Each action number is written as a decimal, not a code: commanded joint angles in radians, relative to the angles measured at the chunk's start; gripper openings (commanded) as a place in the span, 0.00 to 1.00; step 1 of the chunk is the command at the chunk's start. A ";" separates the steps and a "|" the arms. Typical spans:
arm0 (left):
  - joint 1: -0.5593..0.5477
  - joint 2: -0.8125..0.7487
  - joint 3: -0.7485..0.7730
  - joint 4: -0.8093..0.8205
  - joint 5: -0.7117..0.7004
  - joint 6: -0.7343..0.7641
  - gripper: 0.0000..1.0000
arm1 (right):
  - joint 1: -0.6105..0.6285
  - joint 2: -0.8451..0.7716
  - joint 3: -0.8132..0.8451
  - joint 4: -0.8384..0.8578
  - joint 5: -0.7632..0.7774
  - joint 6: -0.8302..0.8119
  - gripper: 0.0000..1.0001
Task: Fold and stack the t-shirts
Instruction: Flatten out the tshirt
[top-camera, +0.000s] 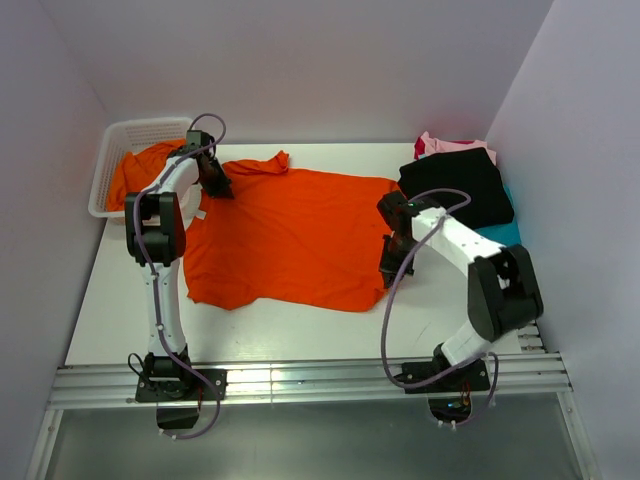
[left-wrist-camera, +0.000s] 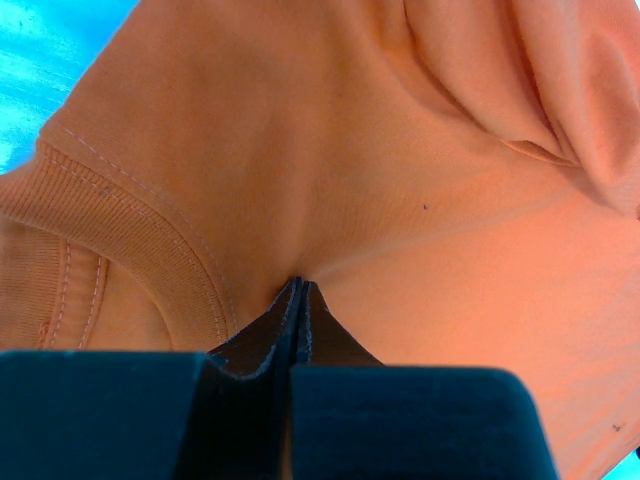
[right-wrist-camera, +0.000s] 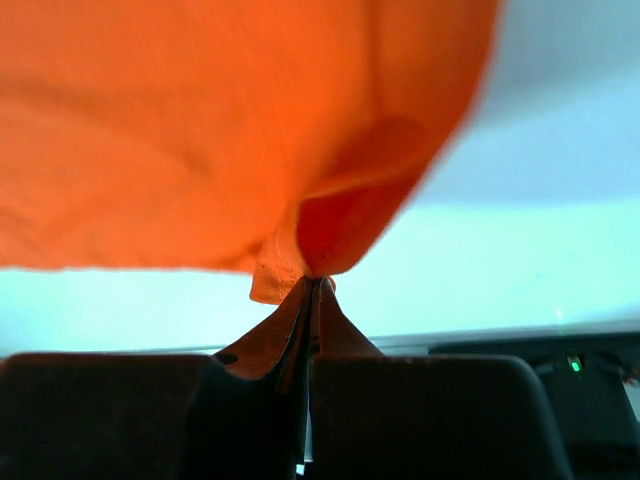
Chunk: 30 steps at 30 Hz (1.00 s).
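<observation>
Across mid-frame I saw the orange t-shirt lying lengthwise left-right, collar leftward; left gripper pinched cloth by the collar, right gripper pinched its right edge.

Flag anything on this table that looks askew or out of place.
The spread orange t-shirt lies skewed, its far sleeve curled over. Both the left gripper and right gripper are pinched shut on its edges. Behind the black shirt, a pink shirt sits rumpled.
</observation>
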 joint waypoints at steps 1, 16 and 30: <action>0.010 0.028 0.003 -0.062 -0.031 0.027 0.03 | 0.001 -0.107 -0.038 -0.122 0.049 0.042 0.00; 0.010 0.002 0.006 -0.081 -0.011 0.020 0.01 | 0.001 -0.270 -0.201 -0.292 0.118 0.066 0.96; -0.009 -0.041 0.203 0.134 0.235 -0.051 0.57 | 0.001 0.051 0.402 -0.215 0.158 0.025 0.92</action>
